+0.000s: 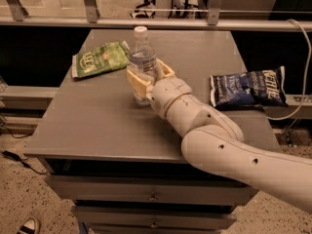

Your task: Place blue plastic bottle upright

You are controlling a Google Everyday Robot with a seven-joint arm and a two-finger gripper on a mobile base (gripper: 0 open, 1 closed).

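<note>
The blue plastic bottle (141, 57) stands with its long axis vertical and its white cap on top. It is on the grey worktop (92, 121), a little behind the middle. The gripper (147, 76) reaches it from the front right, and its 2 tan fingers (140, 85) are closed on the bottle's lower half, 1 on each side. The bottle therefore sits directly between them, not off to either side. Its base seems to touch the worktop or hang just above it; I cannot tell which, because the near finger and the wrist cover part of the foot.

The coming move turns on this relation. The bottle looks upright already, so what is left is probably to let the base settle, spread the fingers sideways and draw the arm back to the front right along its own line. Any twist or drag on release could tip a bottle this light and tall.

A green chip bag (97, 60) lies flat to the left of the bottle, near but not touching. A dark blue chip bag (248, 87) lies well to the right of the bottle, at the worktop's edge and beyond the arm. Neither blocks the retreat path. Behind the bottle the worktop runs bare to a metal rail (146, 22).
</note>
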